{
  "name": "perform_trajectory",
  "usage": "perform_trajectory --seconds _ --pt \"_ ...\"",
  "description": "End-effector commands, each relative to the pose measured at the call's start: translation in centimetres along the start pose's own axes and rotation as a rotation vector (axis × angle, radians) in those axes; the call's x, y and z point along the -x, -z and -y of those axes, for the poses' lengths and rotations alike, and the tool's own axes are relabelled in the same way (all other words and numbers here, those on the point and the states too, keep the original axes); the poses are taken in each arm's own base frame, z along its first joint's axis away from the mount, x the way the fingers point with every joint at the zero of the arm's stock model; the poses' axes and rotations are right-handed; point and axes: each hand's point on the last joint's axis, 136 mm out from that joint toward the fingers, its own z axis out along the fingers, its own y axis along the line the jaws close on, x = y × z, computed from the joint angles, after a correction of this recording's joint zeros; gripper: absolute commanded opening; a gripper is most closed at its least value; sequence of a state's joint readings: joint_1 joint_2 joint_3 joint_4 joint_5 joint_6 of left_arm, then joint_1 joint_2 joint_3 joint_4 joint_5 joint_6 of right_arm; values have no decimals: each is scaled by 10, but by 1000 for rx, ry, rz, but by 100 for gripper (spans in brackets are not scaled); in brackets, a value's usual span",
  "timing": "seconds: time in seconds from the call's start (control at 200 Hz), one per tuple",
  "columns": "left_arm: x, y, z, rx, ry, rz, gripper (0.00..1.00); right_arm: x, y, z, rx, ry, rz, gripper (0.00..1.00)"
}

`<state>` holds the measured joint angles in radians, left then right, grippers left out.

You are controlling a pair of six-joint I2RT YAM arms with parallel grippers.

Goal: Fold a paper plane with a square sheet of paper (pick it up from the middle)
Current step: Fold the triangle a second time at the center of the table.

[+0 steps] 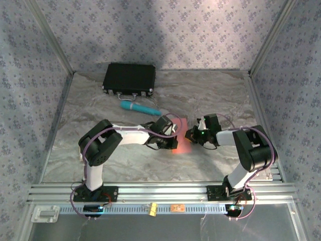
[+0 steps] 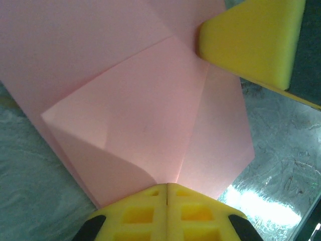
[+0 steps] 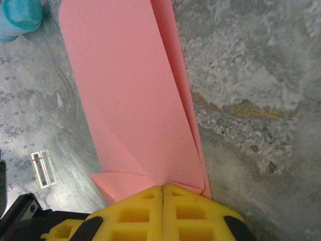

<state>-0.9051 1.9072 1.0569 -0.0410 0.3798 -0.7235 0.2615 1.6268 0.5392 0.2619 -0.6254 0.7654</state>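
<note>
The square sheet of paper (image 1: 182, 143) is seen on the marbled worktop (image 1: 215, 95), already creased into a smaller pink shape. It's parked well to the near side of the black case (image 1: 129, 79), a bit past the case's right end. The teal cylinder (image 1: 140, 107) is laid between case and paper, just beside the case.

Left jaws are pressed together, yellow pads (image 2: 145, 211) seam to seam, and are met by the paper's fold line right at the tips. A diagonal flap is seen lifted slightly off the layer below.

Right jaws are also shut tight, pads (image 3: 140, 213) planted at the paper's right edge, about midway along. Whether any paper is actually nipped between either pair can't be told, tbh.
</note>
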Motion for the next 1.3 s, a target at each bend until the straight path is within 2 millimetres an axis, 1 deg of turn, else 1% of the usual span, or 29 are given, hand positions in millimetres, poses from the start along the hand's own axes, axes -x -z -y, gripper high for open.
perform_trajectory --seconds 0.0,0.115,0.255,0.355,0.48,0.605,0.735,0.964,1.129,1.219,1.294 --pt "13 13 20 -18 -27 20 1 -10 -1 25 -79 -30 -17 0" --pt "21 8 27 -33 -28 21 2 -11 0 26 -84 -33 -16 0" --pt "24 -6 28 -45 -23 1 1 -11 0 27 -86 -39 -14 0" --pt "26 -14 26 -43 -14 -13 2 -13 -1 29 -88 -41 -18 0" --pt "20 -21 15 -17 8 -28 1 -13 -2 30 -89 -42 -19 0" --pt "12 -22 5 5 26 -40 2 -15 -3 31 -91 -41 -22 0" --pt "5 -20 2 6 31 -48 2 -16 -3 33 -103 -41 -23 0" --pt "1 -11 5 -4 14 -38 5 -16 -4 36 -114 -45 -26 0" --pt "4 -7 9 -23 4 -11 7 -16 -3 37 -114 -47 -25 0" --pt "11 -7 13 -29 -7 8 9 -13 -2 27 -80 -31 -23 0" --pt "17 -6 16 -32 -18 25 9 -7 1 12 -43 -6 -15 0"
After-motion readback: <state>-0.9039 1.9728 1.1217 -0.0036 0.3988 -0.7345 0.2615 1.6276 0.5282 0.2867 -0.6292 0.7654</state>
